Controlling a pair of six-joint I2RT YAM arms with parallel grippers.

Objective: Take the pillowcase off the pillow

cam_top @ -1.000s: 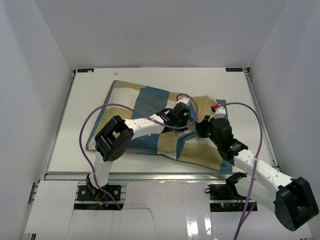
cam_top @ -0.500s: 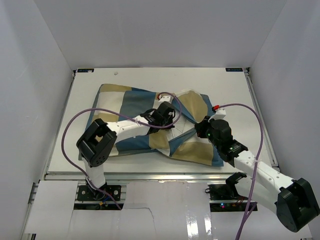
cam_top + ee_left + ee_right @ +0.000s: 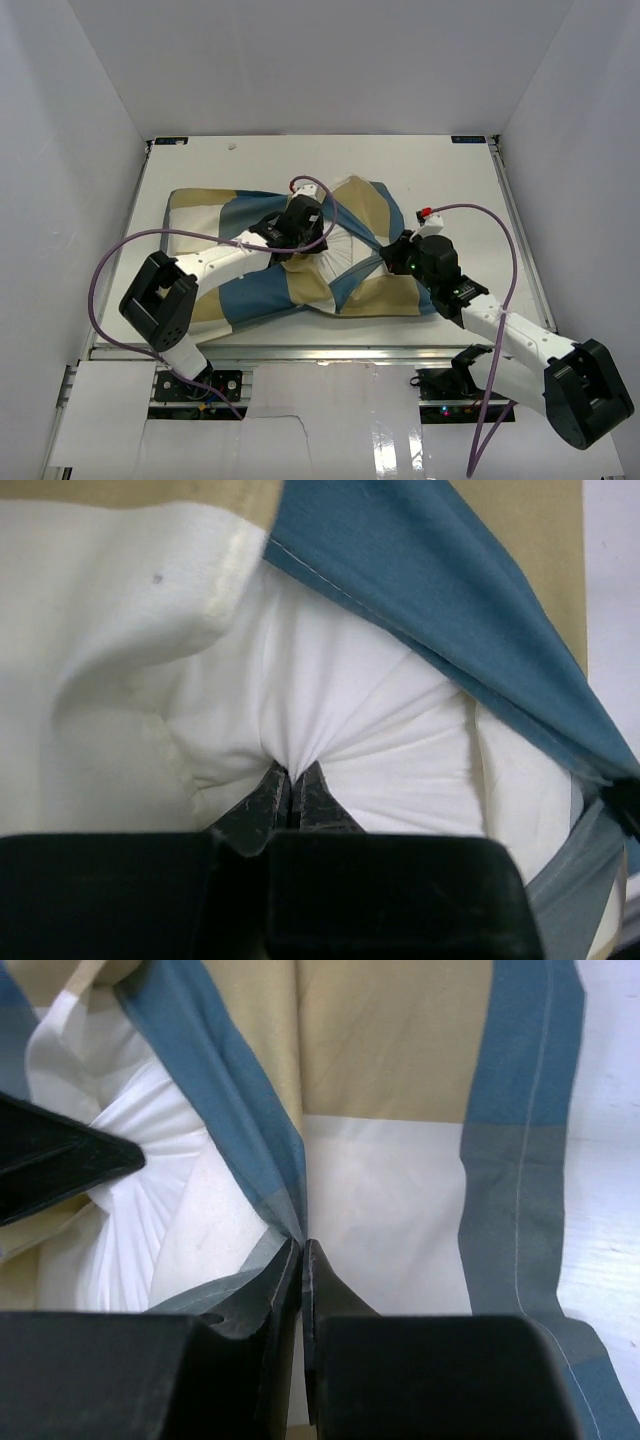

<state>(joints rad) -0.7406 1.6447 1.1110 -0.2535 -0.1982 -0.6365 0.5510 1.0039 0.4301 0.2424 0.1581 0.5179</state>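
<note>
Pillowcase (image 3: 250, 292): soft, light, limp cloth, lying middle of table (image 3: 470, 180), mouth open round pillow (image 3: 360, 710). Best hold = hem at the mouth; R gripper (image 3: 301, 1250) jaws pinched on it there. Pillow squashy, light; L gripper (image 3: 292, 780) nipped tight on its white cloth. Count: 1 pillowcase, 1 pillow.

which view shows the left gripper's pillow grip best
Left wrist: the left gripper is shut on bunched white pillow fabric, close up. Top shows it small from above; right wrist only its dark tip.

Left arm (image 3: 225, 262) stretched forward, left hand (image 3: 291, 777) clamped shut, right arm (image 3: 500, 330) angled inward, right hand (image 3: 301, 1247) clamped shut
</note>
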